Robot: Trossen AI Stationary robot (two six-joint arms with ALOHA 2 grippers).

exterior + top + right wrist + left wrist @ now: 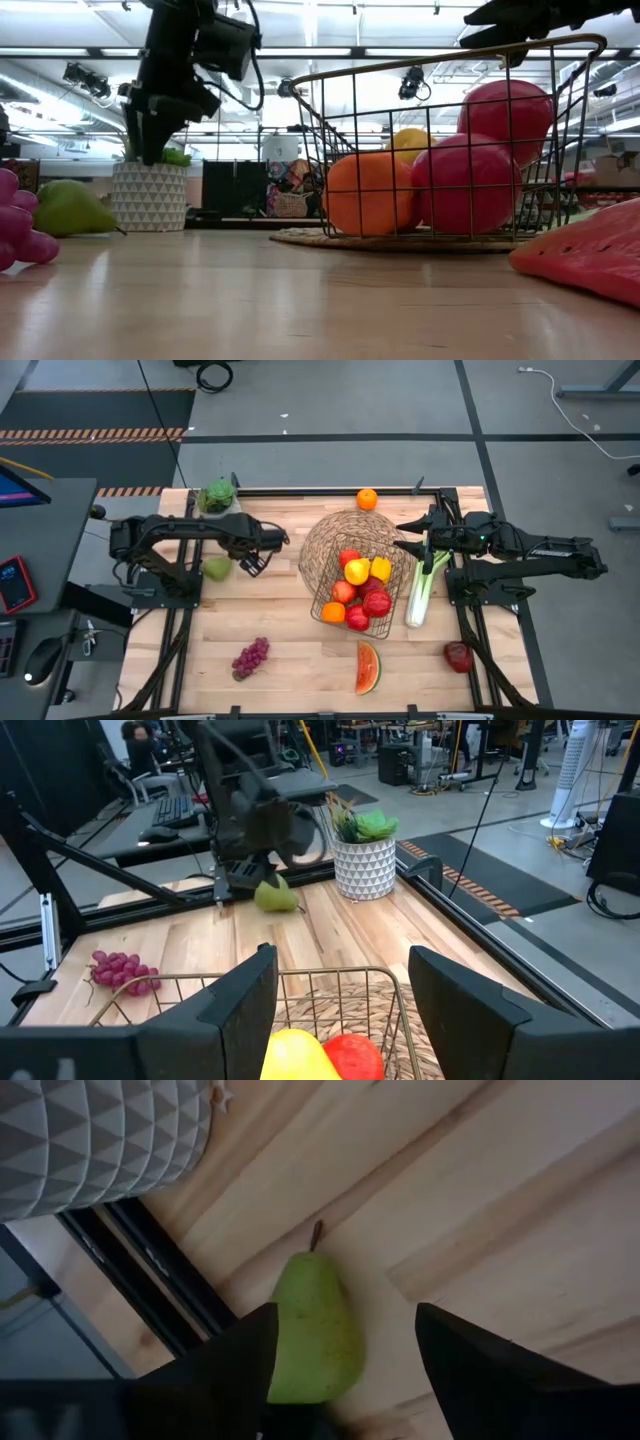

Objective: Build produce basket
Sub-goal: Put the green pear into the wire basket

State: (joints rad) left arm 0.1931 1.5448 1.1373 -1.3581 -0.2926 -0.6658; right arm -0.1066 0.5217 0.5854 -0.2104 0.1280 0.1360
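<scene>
- Pale wooden planks make up the counter (290,650), which stands on a grey workshop floor; the low view looks past it to ceiling lights and equipment.
- At the middle of the counter the wire basket (352,565) stands upright on a woven mat (330,525), its mouth facing up, with red apples (377,603), oranges (333,612) and yellow pieces (357,571) piled inside.
- Produce not yet in it: a green pear (217,568) near the left edge, purple grapes (251,657) and a watermelon slice (367,667) by the near edge, a celery stalk (421,592) just right of the basket, a dark red apple (458,656) toward the near right corner, and an orange (367,499) at the far edge.
- A plant in a white patterned pot (217,498) stands at the far left corner and is no part of the load.
- The left end effector (254,563) hangs just beside the pear with its fingers apart; the left wrist view shows the pear (315,1330) lying off-centre, against one finger, not yet gripped.
- The right end effector (416,535) sits part open and empty above the basket's right rim (330,978).
- Risk: closing on an off-centre, smooth, tapered pear could squirt it sideways toward the left edge.
- Risk: the basket may let round fruit roll out if the rim is nudged or a new piece drops in hard.
- Risk: a transfer into the basket brings the left arm toward the right one, so they may clash.
</scene>
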